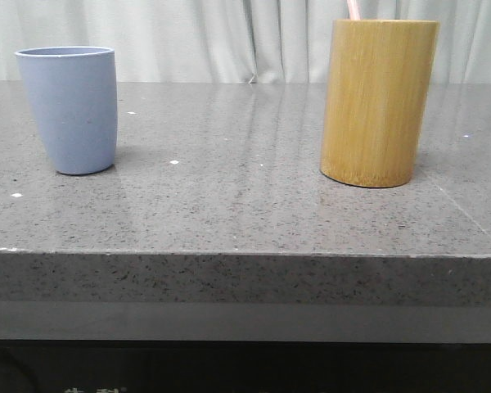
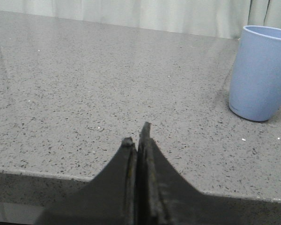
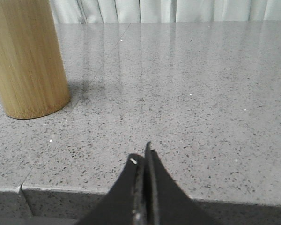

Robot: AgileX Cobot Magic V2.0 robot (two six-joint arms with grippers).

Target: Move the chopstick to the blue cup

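nearest in each wrist view are the grippers themselves: the left gripper (image 2: pixel 138 133) has its two dark fingers pressed together with nothing between them, poised over the front edge of the counter, and the right gripper (image 3: pixel 143 154) is likewise closed and empty above that same edge.

further back, the blue cup (image 1: pixel 68 108) stands upright on the left of the counter, apart from the left gripper and off to one side of it in the left wrist view (image 2: pixel 261 72); what lies inside it cannot be seen from these angles. on the right stands the taller bamboo cylinder (image 1: pixel 378 102), upright, with the pale pink tip of the chopstick (image 1: pixel 353 9) poking above its rim. in the right wrist view the cylinder (image 3: pixel 27 58) sits well apart from the closed fingers.

the grey speckled stone counter (image 1: pixel 229 172) carries both containers, which are well apart. behind it hangs a pale pleated curtain (image 1: pixel 229 37).
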